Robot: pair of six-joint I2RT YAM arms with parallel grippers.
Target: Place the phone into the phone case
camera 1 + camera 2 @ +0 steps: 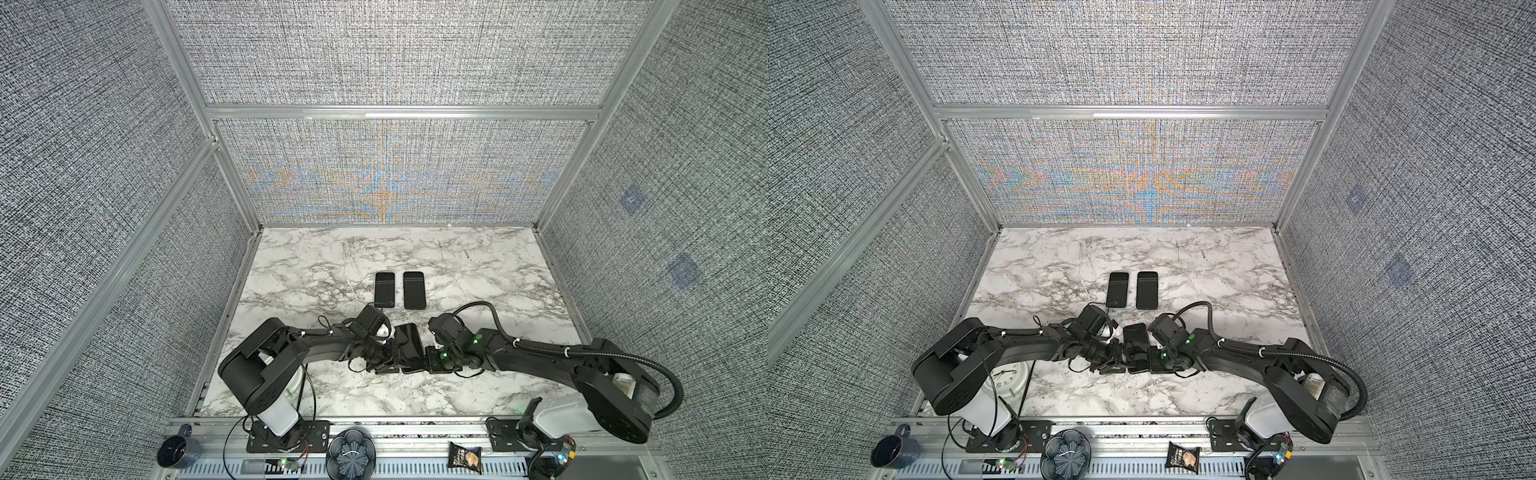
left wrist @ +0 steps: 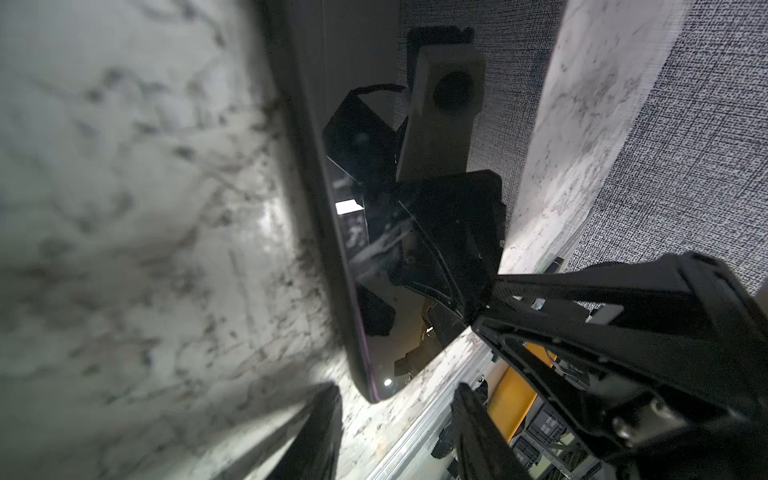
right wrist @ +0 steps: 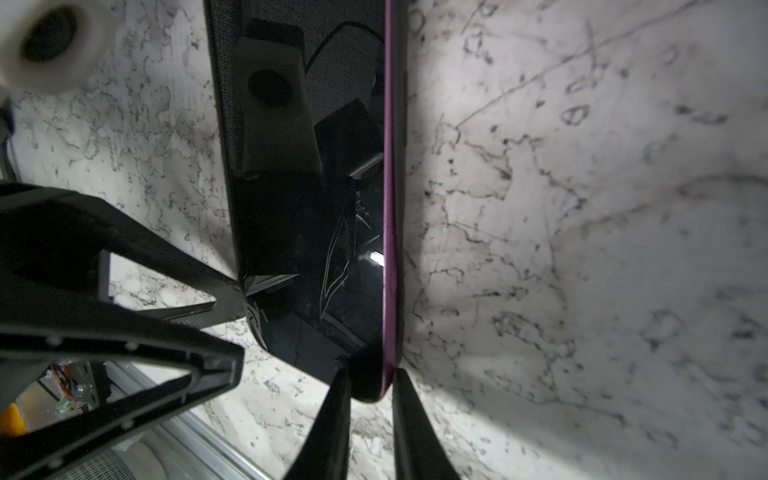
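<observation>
Near the front of the marble worktop (image 1: 478, 266), the phone (image 1: 409, 345) is held tilted, right claw (image 3: 370, 390) clamped on one corner, left claw (image 2: 395, 395) spread apart around another.

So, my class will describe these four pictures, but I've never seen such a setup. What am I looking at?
These are two black robot arms on a white marble-patterned table, each ending in a two-fingered gripper. Two pictures look down from overhead, nearly identical; the other two come from cameras on the arms' wrists. Two flat black phone-shaped slabs lie side by side farther back; phone or case, I cannot tell. Between the arms, a glossy black phone with a purple edge is held tilted. The right gripper pinches its edge; the left gripper stands open around a corner.
</observation>
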